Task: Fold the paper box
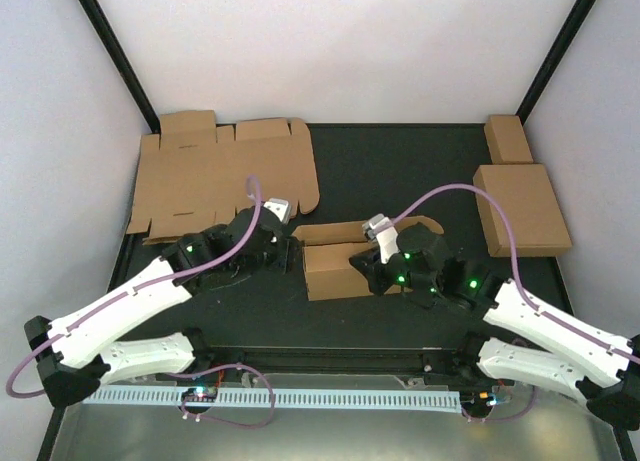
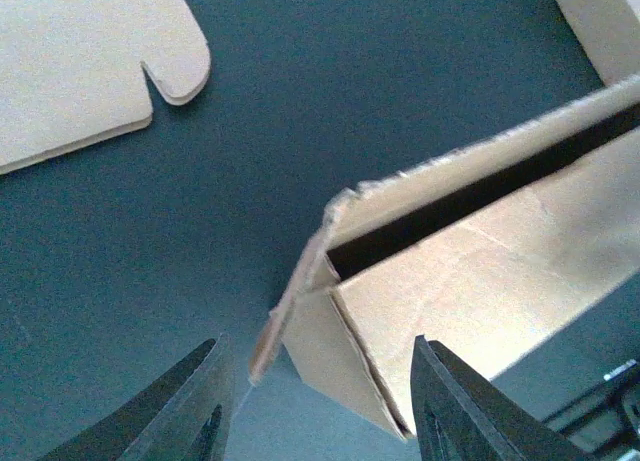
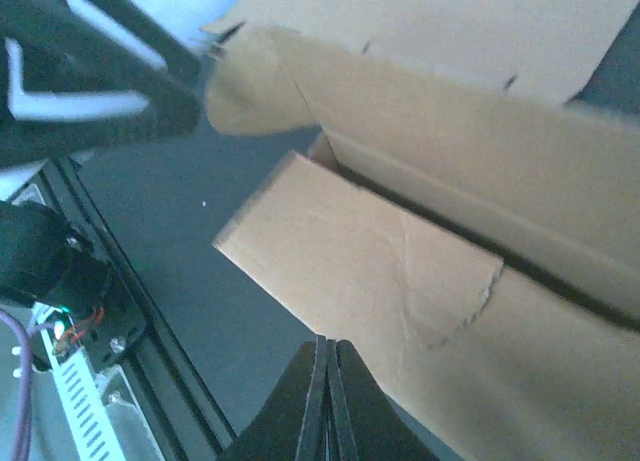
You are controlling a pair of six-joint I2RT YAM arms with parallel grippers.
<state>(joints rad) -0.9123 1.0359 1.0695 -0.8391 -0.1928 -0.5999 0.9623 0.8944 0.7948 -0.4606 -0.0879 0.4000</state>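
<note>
Your box (image 1: 335,261) sits half-folded in the middle of the worktop (image 1: 400,171), nearer the front edge. The left end effector (image 2: 315,381) stands open astride its left corner. The right end effector (image 3: 325,346) is closed on nothing, just at the box's front side, near its middle. Close the left one off-line and you could crush that loose flap — or shove the box, since nothing grips it.

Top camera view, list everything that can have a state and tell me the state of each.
paper box: partly folded, walls up, top open, by the two grippers.
left gripper: open, the box's corner between its fingers.
right gripper: shut, at the box's front, near its middle.
flat cardboard sheet: unfolded, lying flat.
squarish box: folded, closed.
small oblong box: closed.
</note>
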